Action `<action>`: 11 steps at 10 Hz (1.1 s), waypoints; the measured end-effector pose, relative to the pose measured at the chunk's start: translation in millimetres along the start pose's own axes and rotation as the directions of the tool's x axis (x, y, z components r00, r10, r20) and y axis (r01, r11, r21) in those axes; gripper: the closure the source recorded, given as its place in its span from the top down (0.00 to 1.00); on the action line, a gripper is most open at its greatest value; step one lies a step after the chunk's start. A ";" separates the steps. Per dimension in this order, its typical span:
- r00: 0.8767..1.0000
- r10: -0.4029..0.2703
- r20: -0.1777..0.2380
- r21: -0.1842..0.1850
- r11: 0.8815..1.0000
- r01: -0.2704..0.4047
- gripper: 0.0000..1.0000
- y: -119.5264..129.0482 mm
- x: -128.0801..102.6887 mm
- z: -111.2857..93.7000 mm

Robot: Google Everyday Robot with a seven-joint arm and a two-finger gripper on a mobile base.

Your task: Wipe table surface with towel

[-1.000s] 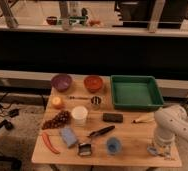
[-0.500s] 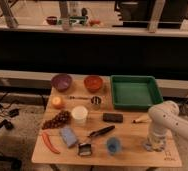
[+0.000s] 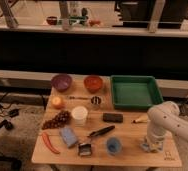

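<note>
end effector: The end effector (image 3: pixel 153 139) is down low at the front-right corner of the table (image 3: pixel 129 134), pointing straight at the wood. Honestly can't tell if it's clamped or let go, it's just a pale blob from here.

towel: The towel (image 3: pixel 148 148) looks like the light crumpled patch right under the end effector, lying on the table near the front edge. It seems pressed down, but I couldn't swear to it.

what just changed: Over the last second the arm has slid a little to the left, elbow and all, and the end effector and that pale patch came along. Nothing else on the table budged.

what that means: To me this reads as a wipe stroke in progress, working the right corner. Only a small strip looks covered so far, so it's early days.

in the way: The blue cup (image 3: pixel 113 145) sits just left of the stroke line, and a black brush (image 3: pixel 101 132) lies beyond it. A small yellowish thing (image 3: pixel 139 120) lies just behind the arm. Keep going left and the cup gets shoved, I'd guess.

free room: The green tray (image 3: pixel 134 91) takes up the back right, so the open wood is mostly this front-right bit.
</note>
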 end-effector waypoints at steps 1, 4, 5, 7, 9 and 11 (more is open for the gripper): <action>0.999 -0.033 0.030 0.017 0.999 0.032 0.03 9.7 -23.3 -10.6; 0.994 -0.089 0.069 0.022 0.996 0.088 0.03 37.2 -48.3 -23.5; 0.992 -0.099 0.077 0.026 0.995 0.097 0.03 41.5 -49.4 -23.1; 0.992 -0.099 0.083 0.018 0.995 0.098 0.03 46.8 -46.6 -20.3; 0.992 -0.096 0.082 0.008 0.995 0.096 0.03 46.0 -43.2 -12.9; 0.993 -0.083 0.086 -0.006 0.996 0.084 0.03 45.8 -38.9 -0.8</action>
